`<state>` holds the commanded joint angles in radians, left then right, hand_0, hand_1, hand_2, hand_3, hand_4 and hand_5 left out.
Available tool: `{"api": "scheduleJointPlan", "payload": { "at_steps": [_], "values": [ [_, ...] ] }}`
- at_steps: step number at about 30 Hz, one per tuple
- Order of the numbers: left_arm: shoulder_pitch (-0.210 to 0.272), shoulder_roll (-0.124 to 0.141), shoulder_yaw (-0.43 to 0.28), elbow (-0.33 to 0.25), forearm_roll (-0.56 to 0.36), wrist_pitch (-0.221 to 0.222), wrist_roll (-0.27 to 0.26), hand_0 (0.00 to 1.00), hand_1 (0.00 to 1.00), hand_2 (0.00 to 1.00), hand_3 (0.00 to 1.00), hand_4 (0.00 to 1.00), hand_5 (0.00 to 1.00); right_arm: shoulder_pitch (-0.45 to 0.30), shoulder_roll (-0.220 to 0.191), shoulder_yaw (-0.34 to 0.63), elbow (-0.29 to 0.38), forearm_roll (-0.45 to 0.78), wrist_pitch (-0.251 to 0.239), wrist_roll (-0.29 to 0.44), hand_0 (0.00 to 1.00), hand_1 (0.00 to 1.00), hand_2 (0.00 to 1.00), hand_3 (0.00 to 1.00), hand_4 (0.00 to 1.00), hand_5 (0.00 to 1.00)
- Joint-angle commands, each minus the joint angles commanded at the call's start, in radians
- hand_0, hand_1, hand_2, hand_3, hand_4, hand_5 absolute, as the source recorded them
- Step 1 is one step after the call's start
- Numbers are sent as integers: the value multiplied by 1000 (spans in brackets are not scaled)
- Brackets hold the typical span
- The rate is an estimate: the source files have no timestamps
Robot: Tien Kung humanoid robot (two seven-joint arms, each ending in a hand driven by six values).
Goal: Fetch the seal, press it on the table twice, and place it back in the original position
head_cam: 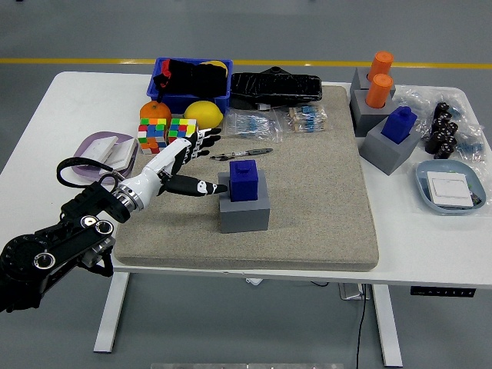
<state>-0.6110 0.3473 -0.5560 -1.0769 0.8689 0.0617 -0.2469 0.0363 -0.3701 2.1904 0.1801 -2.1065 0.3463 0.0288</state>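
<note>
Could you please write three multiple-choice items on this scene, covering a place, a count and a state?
1. Where is the blue seal at mat centre?
A. on its grey block
B. in the blue bin
C. on the purple plate

2. How many orange cylinders stand at the far right?
A. one
B. two
C. four

3. What is the left hand doing?
A. gripping the seal
B. open beside the seal, apart from it
C. pressing a cube

Answers: 1 A, the seal sits atop the block; 2 B, two stand together; 3 B, its fingers are spread, holding nothing.
</note>
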Motion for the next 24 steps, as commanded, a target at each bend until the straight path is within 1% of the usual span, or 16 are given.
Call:
{"api": "scheduleJointPlan", "payload": {
  "at_steps": [1, 2, 7, 8, 9, 10, 11, 13, 14, 16, 17, 19, 20, 24],
  "values": [
    [3, 3, -8, -2, -8, -10, 4, 982, 998, 998, 998, 998, 290, 0, 0, 1, 0, 0, 0, 0, 924, 824, 829, 858, 998, 841],
    [4, 4, -13, -2, -12, -14, 7, 998, 998, 998, 998, 998, 429, 0, 0, 1, 0, -1, 0, 0, 924, 824, 829, 857, 998, 841],
    [17, 14, -60, 7, -35, -45, 32, 998, 998, 998, 998, 998, 429, 3, 1, 2, 1, 1, 0, -1, 924, 824, 829, 857, 998, 841],
    [18, 15, -66, 10, -35, -46, 35, 998, 998, 998, 998, 998, 500, 3, 1, 2, 1, 1, 0, -1, 924, 824, 830, 857, 998, 841],
    [20, 16, -75, 16, -37, -43, 37, 998, 998, 998, 998, 998, 500, 4, 2, 5, 1, 0, 0, -1, 924, 824, 830, 857, 998, 841],
    [22, 17, -84, 24, -38, -29, 35, 998, 998, 998, 998, 998, 500, 4, 2, 7, 0, -1, -1, -1, 924, 824, 830, 857, 998, 841],
    [23, 18, -90, 34, -46, -8, 22, 998, 998, 998, 998, 998, 500, 5, 3, 10, 0, -3, -1, -1, 924, 824, 830, 857, 998, 841],
    [28, 19, -100, 52, -86, 46, -22, 998, 998, 998, 998, 998, 500, 5, 4, 12, 0, -3, -3, -2, 924, 824, 830, 857, 998, 841],
    [30, 20, -104, 58, -108, 69, -42, 987, 998, 998, 998, 998, 590, 5, 4, 12, 0, -3, -3, -2, 924, 823, 829, 857, 998, 841],
    [37, 22, -115, 67, -151, 122, -85, 987, 998, 998, 998, 998, 590, 5, 4, 15, 0, -4, -5, -4, 924, 823, 829, 857, 998, 841],
    [41, 24, -124, 69, -160, 141, -104, 987, 998, 998, 998, 998, 590, 5, 3, 15, 0, -3, -6, -5, 924, 823, 829, 857, 998, 841],
    [48, 29, -144, 71, -159, 159, -120, 987, 998, 998, 998, 998, 590, 6, 2, 18, 0, -5, -7, -5, 924, 823, 829, 857, 998, 841],
    [52, 32, -159, 74, -155, 164, -123, 963, 998, 998, 998, 991, 499, 6, 1, 20, 0, -8, -8, -4, 924, 824, 828, 856, 998, 841],
    [58, 45, -203, 83, -143, 167, -115, 963, 998, 998, 998, 991, 499, 8, 0, 27, 0, -16, -10, -2, 924, 824, 828, 856, 998, 841]
  ]
}}
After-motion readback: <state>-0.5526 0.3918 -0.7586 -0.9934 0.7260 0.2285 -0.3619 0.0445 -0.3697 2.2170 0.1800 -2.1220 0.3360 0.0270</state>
